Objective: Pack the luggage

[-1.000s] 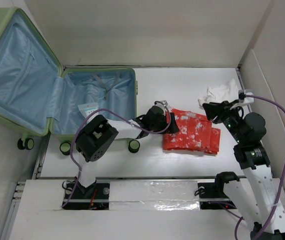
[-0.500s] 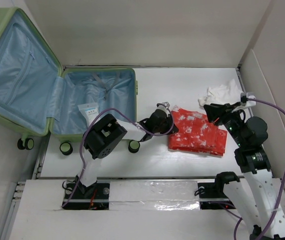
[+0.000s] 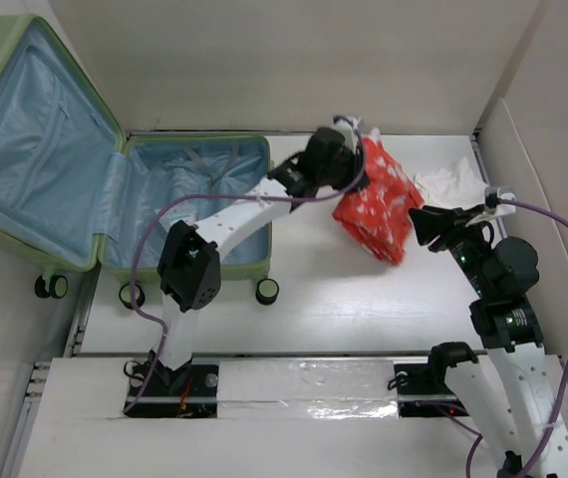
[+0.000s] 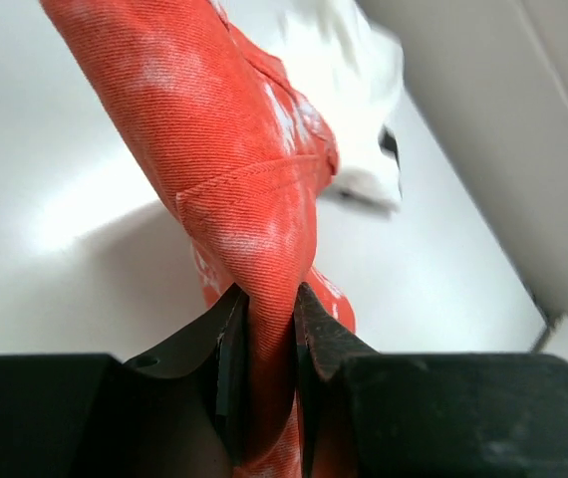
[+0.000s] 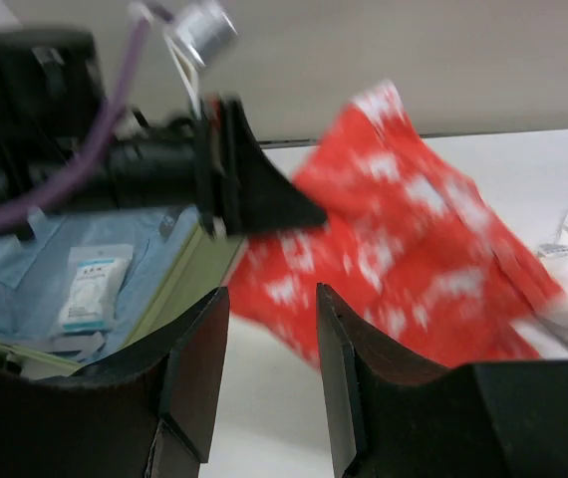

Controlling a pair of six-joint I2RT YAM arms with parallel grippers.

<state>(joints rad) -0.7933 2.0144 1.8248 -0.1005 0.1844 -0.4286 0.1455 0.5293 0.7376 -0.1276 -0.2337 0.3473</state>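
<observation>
Two arms rose from six o'clock on a smooth white counter (image 3: 364, 319) with a crinkled silver strip (image 3: 304, 393) along its near edge. Pale beige wall panels (image 3: 294, 70) closed the space at twelve and three o'clock.

The luggage (image 3: 35, 149) lay open at nine to ten o'clock, light-blue lining up. Its base half rested on the counter with black wheels (image 3: 267, 291) toward six. The lid half spread past the counter's left edge (whether it leaned on the wall I could not tell). A small white packet (image 5: 90, 289) lay in the base half.

The left tool (image 3: 354, 149) was at twelve o'clock, just past the base half's far right corner, its jaws pinched narrow on a fold of a red cloth (image 3: 379, 199) blotched with white. The cloth hung from that grip toward four to five o'clock, and the wrist view showed its twill squeezed between both fingers (image 4: 226, 358).

The right tool (image 3: 422, 224) hovered at about two o'clock, just right of the red cloth and pointing toward nine, jaws partway apart and holding nothing. A crumpled white cloth (image 3: 448, 182) lay on the counter at two o'clock, near the right-hand panel.
</observation>
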